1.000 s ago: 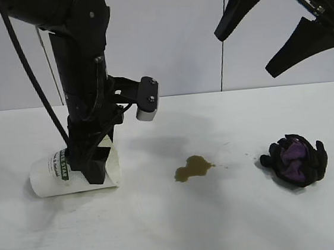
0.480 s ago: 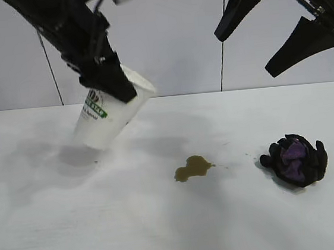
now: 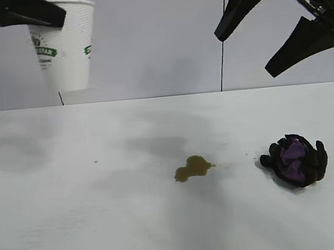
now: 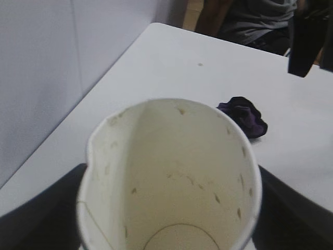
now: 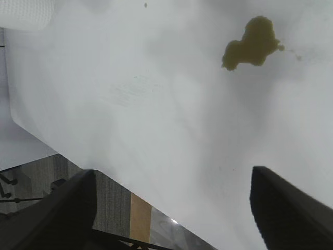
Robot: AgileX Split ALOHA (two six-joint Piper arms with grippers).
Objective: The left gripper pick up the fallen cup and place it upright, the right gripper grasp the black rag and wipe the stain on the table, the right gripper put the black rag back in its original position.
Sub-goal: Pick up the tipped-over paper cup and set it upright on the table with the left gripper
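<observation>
My left gripper [image 3: 54,17] is shut on the white paper cup [image 3: 66,46] with green lettering. It holds the cup upright, high above the table's [image 3: 106,227] far left. In the left wrist view its fingers [image 4: 36,208] flank the cup [image 4: 177,172], whose inside shows brown specks. The olive-brown stain [image 3: 192,167] lies mid-table. The black rag [image 3: 296,159] with purple folds lies to the stain's right, and shows in the left wrist view [image 4: 244,115]. My right gripper [image 3: 243,56] hangs open and empty high above the rag. The stain [image 5: 252,44] shows beyond its spread fingers [image 5: 286,208].
A grey wall panel [image 3: 163,36] stands behind the table. The right wrist view shows the table's edge [image 5: 156,208] with floor beyond it. A seated person [image 4: 250,21] is past the table's other end.
My left gripper has lifted the cup off the table, turned it from lying on its side to upright, and carried it up and to the left. The right arm has not moved.
</observation>
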